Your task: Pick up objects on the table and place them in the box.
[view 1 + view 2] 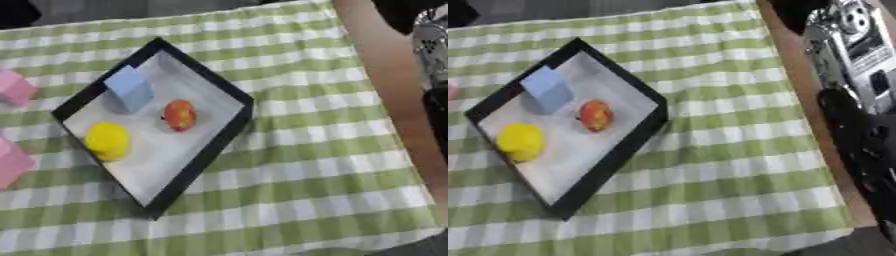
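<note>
Cloth (306, 165) in green and white checks covers the table, lying flat with a soft woven look. On it sits a shallow box (223, 87) with a black rim and a smooth pale grey floor, turned so it reads as a diamond. Three things rest inside, apart from one another: a light blue block (129, 89) with square faces near the far corner, a rounded red and orange fruit (179, 114) near the middle, and a yellow rounded piece (108, 140) toward the left side. Two pink blocks lie on the cloth left of the box, one (13, 87) farther off and one (12, 162) nearer. The right arm (859, 125), black with silver joints, runs down the right edge beyond the table; whether its hand is spread or curled cannot be told.
</note>
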You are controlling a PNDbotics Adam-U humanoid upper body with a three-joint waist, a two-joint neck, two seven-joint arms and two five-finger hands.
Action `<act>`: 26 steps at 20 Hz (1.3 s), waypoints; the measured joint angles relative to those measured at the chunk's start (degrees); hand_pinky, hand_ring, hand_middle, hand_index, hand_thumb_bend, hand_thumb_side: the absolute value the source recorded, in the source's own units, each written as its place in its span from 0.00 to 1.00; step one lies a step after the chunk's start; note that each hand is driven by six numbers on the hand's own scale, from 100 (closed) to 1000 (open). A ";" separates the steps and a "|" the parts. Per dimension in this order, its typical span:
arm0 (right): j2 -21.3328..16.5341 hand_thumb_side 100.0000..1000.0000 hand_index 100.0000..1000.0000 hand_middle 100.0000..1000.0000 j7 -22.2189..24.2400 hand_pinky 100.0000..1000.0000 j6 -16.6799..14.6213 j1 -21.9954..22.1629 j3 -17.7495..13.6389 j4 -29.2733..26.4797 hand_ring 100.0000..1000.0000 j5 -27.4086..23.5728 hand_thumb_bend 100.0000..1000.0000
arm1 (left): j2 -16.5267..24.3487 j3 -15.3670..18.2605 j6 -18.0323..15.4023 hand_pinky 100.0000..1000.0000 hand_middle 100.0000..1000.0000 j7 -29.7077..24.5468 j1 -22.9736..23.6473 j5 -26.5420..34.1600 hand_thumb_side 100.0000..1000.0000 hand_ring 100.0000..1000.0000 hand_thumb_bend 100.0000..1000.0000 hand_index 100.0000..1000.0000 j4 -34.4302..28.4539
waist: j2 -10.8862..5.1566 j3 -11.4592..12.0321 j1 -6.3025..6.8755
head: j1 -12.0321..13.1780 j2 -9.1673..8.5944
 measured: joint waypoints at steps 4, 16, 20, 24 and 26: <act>-0.02 0.33 0.73 0.63 0.30 0.93 0.21 0.15 0.17 -0.31 0.73 0.00 0.00 | 1.48 -2.26 -9.30 0.88 0.82 -8.87 -3.19 -4.43 0.07 0.86 0.70 0.83 0.06 | -0.09 -0.06 0.01 | 0.04 0.00; -0.08 0.34 0.73 0.62 1.02 0.93 0.77 0.31 0.67 -0.63 0.72 0.00 0.00 | 2.15 -5.13 -22.60 0.85 0.77 -11.74 -4.19 -21.87 0.00 0.82 0.75 0.81 -0.21 | -0.09 -0.16 0.28 | 0.45 0.00; -0.08 0.34 0.73 0.62 1.26 0.93 0.67 0.34 0.71 -0.96 0.72 0.00 0.00 | 2.14 -6.90 -23.72 0.85 0.77 -11.02 -3.78 -21.06 0.00 0.81 0.69 0.81 1.30 | -0.09 -0.24 0.26 | 0.56 0.00; -0.08 0.35 0.73 0.62 1.26 0.93 0.56 0.93 0.68 -1.17 0.72 0.01 0.00 | 2.10 -7.67 -23.92 0.85 0.77 -12.01 -3.96 -19.71 0.00 0.81 0.69 0.81 2.05 | -0.09 0.39 -0.01 | 0.35 0.00; -0.08 0.35 0.73 0.62 1.16 0.93 0.45 1.56 0.56 -1.20 0.72 0.07 0.00 | 2.05 -7.69 -23.56 0.85 0.77 -12.65 -4.32 -19.11 0.00 0.81 0.68 0.82 2.21 | -0.09 0.95 -0.78 | 0.03 0.00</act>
